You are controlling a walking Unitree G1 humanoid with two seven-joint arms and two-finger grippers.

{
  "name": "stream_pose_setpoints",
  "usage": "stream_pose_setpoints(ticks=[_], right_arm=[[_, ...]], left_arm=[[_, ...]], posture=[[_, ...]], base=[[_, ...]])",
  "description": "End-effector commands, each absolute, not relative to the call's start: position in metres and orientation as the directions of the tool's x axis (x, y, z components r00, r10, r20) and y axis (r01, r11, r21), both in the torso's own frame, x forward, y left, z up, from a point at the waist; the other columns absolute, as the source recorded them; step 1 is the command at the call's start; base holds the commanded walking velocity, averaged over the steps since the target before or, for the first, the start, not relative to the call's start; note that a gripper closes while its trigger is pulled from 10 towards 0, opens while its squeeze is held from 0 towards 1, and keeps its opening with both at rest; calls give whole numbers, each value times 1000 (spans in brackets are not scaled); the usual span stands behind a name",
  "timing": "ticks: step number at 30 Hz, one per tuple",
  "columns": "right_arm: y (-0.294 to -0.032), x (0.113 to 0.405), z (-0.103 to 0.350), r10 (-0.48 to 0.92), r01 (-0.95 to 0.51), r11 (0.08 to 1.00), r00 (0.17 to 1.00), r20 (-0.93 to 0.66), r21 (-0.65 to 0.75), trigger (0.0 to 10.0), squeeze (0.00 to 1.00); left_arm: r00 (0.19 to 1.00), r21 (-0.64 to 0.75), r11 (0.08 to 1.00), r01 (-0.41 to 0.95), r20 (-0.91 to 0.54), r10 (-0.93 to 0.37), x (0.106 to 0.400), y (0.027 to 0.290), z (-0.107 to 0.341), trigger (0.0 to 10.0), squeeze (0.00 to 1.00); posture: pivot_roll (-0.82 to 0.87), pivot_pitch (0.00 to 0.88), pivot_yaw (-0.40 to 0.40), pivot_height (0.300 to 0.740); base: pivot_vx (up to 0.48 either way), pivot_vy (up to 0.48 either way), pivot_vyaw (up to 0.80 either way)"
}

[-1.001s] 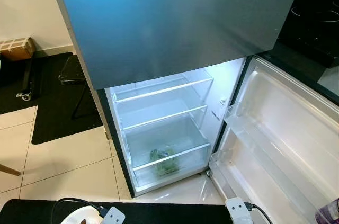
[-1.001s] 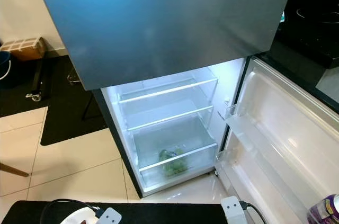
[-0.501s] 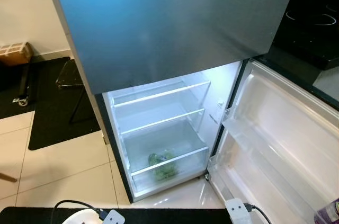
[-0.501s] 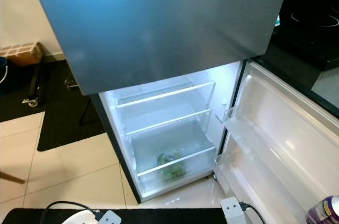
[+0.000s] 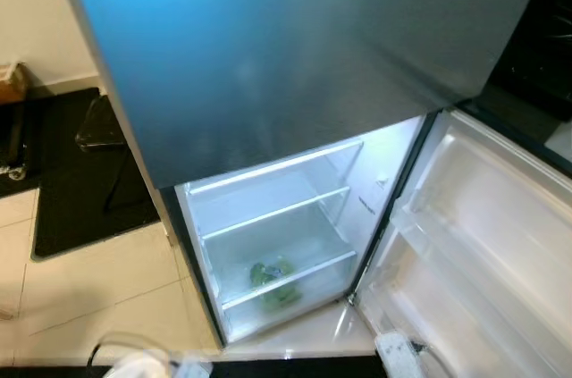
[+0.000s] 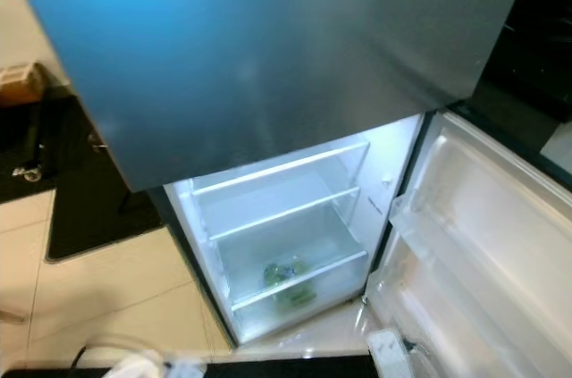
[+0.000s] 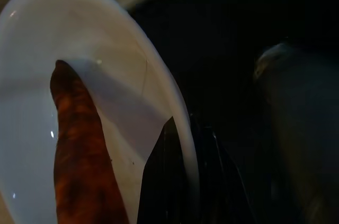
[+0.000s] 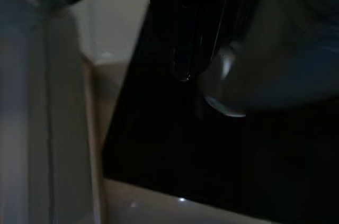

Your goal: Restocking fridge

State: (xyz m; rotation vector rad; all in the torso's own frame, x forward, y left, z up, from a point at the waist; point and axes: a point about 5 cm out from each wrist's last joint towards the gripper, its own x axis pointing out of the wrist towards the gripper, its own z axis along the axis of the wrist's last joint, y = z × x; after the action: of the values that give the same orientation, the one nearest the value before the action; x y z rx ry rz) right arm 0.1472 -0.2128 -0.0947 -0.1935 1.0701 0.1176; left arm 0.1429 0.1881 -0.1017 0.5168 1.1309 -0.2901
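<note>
Presently: fridge, lower door swung open, glass shelves lit, green produce in the bottom drawer; white plate carrying a brown food piece, left gripper clamping its rim; right gripper, grip indiscernible.
</note>
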Motion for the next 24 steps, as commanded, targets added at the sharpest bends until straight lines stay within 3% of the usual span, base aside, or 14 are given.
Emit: stream_pose_setpoints(ticks=[1, 18, 24], right_arm=[[-203, 153, -94, 29, -199, 977, 494, -869, -81, 10000, 0], [-202, 150, -95, 34, -204, 976, 488, -872, -76, 10000, 0], [-202, 150, -95, 36, -207, 975, 487, -872, -75, 10000, 0]], left_arm=[[355, 242, 845, 477, -932, 66, 127, 197, -106, 10000, 0], [365, 221, 863, 455, -930, 45, 130, 195, -105, 10000, 0], [360, 211, 866, 453, -932, 39, 129, 194, -106, 10000, 0]], posture=[[-136, 0, 37, 740], [-136, 0, 38, 740], [-133, 0, 37, 740]], base=[[270, 0, 0], [15, 0, 0], [0, -469, 0]])
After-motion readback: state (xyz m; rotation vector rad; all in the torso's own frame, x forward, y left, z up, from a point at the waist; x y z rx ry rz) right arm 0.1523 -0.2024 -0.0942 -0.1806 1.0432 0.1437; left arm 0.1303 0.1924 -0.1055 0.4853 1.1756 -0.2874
